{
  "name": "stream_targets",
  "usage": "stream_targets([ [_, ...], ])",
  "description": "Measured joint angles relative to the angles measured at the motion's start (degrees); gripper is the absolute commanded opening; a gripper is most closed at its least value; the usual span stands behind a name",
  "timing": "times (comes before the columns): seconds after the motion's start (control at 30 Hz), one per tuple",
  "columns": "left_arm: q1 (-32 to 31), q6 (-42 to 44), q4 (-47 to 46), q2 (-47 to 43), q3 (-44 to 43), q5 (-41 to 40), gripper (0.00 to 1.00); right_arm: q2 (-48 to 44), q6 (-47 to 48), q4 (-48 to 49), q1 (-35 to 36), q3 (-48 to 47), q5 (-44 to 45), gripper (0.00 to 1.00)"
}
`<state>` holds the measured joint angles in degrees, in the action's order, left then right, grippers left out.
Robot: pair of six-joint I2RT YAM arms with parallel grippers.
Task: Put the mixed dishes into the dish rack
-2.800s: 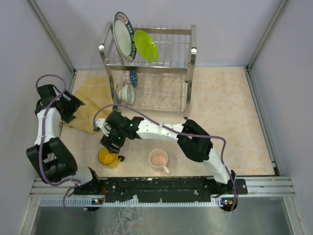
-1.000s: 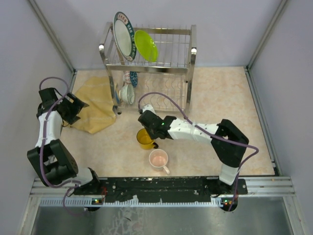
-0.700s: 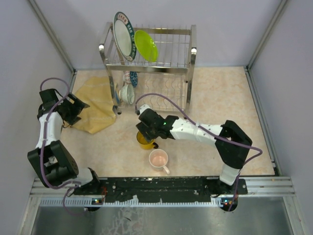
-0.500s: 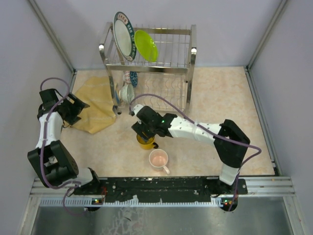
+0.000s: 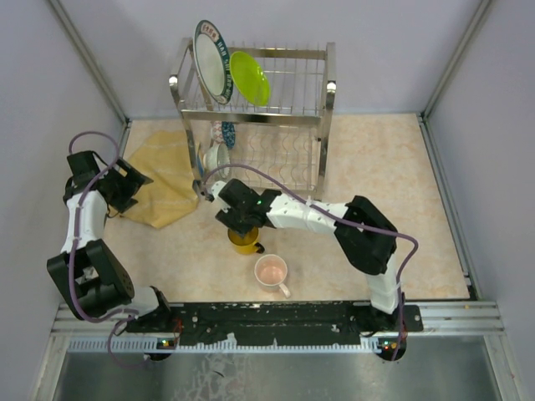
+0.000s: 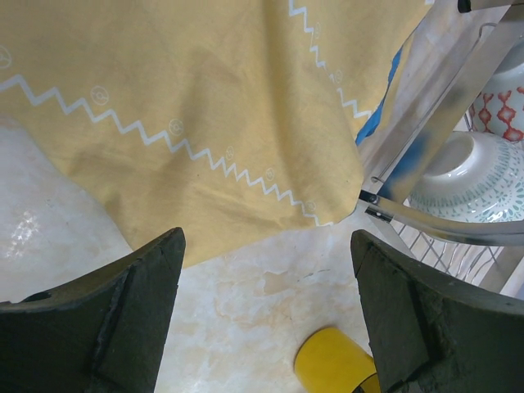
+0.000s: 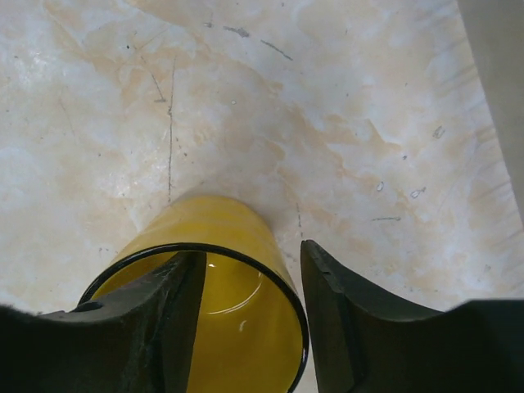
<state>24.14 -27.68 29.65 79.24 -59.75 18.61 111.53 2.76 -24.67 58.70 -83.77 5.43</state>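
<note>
Yellow mug (image 7: 214,319) not yet gripped by right claw (image 7: 246,327).

Yellow mug (image 7: 205,303) cut off by right wrist frame bottom; partly hidden under arm in top view

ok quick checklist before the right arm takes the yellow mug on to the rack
1. Grip on the yellow mug: the right gripper has one finger inside the rim and one outside, still closing on the wall. not yet ok.
2. Mug upright: opening faces up in the wrist view. ok.
3. Mug clear of the table: cannot tell.
4. Free space on the dish rack: right part of both tiers is bare wire. ok.
5. Left gripper out of the way: open over the yellow cloth, left of the rack. ok.
6. Pale pink mug clear of the path: stands nearer the bases, apart from the yellow mug. ok.
</note>
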Motion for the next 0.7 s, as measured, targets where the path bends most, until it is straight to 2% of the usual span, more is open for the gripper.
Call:
stream_targets([
  [0.13,0.0,0.5,0.0,0.1,-0.2,-0.1,0.88,0.4,0.3,-0.4,0.0,0.0,0.0,0.31],
  [0.37,0.0,0.5,-0.1,0.6,-0.2,-0.1,0.88,0.4,-0.2,-0.7,-0.1,0.0,1.1,0.14],
  [0.47,-0.4,0.5,-0.3,0.6,-0.2,0.1,0.88,0.2,-1.4,-1.4,-0.5,0.1,1.1,0.01],
  [0.7,-5.5,0.8,-3.3,-2.1,4.6,3.1,0.89,-3.8,-7.1,-2.7,-4.4,4.6,0.5,0.00],
])
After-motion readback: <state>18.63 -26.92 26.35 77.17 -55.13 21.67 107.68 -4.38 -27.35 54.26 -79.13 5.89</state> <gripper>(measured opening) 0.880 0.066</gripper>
